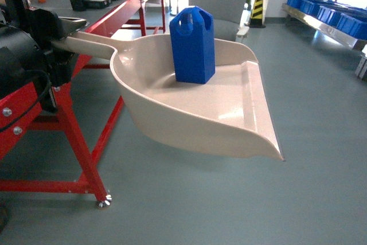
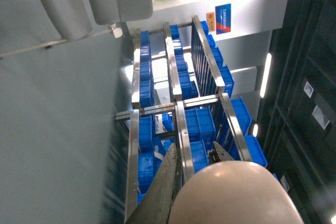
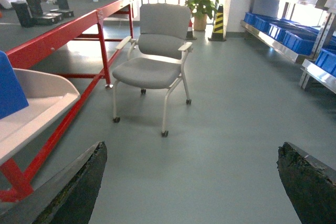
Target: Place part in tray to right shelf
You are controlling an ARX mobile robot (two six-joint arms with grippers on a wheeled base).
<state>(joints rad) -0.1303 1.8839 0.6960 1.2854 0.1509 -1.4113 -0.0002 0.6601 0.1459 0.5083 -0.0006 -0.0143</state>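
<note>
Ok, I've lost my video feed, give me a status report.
Left gripper shut on tray handle, right gripper open, empty. Part upright in tray. Right shelf far off; grey chair ahead.

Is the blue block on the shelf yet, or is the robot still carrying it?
Still carrying it. Done: the part stands upright in the tray. In hand: the left tool holds the tray's handle, up off the floor. Left: the right shelf is across the room, so the robot must get there and set it down. The right tool is open, empty.

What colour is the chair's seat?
Grey. The chair with its grey seat and pale frame shows best in the right wrist view.
</note>
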